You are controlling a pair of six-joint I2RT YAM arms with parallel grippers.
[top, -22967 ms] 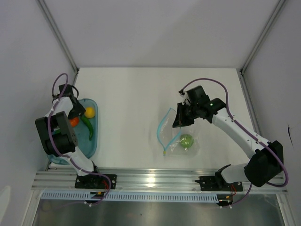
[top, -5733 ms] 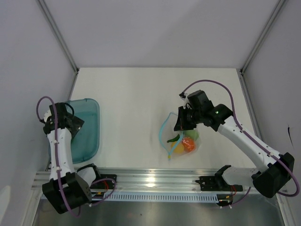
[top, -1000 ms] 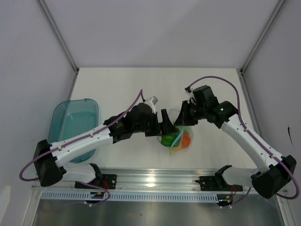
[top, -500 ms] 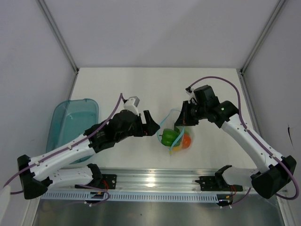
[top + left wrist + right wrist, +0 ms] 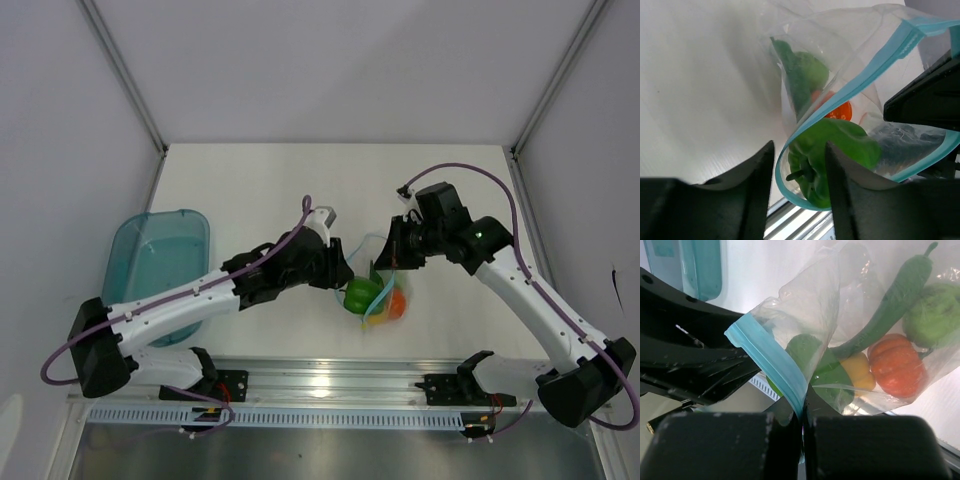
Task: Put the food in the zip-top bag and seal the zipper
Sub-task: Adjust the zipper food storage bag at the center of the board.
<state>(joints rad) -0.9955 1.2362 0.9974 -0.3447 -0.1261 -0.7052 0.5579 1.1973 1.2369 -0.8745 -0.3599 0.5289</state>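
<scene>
Though pale, table (image 5: 250, 190) amid grey walls (image 5: 330, 70).

The top external camera looks steeply down from above and behind the arm bases, far enough back to take in the whole desk (image 5: 300, 190). Each wrist camera sits close behind its own pincer and faces along the fingers, so the left pincer (image 5: 799, 150) and the right pincer (image 5: 802, 407) fill the lower frame. All three views share the zip-top bag (image 5: 380, 295), between the two pincers.
</scene>
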